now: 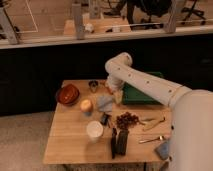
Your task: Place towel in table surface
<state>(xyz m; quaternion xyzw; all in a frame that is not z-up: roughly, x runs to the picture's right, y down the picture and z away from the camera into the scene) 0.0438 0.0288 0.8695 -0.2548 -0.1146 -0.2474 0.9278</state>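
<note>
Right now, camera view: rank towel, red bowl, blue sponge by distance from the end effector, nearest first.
End effector hangs over the table, back middle.
1. Towel, just beside it, picture-left.
2. Red bowl, left edge.
3. Blue sponge, front right corner.

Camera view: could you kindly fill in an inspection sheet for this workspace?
Surface: wooden table, crowded.
Job's things: grey towel lying on the table, near its middle.
Clutter: red bowl, metal cup, orange fruit, white cup, green tray, black object, utensils, blue sponge.
Grippers: hand at the towel's right edge, by the green tray; contact unclear.
Cables: nothing seen.
Surroundings: dark wall behind the table.
</note>
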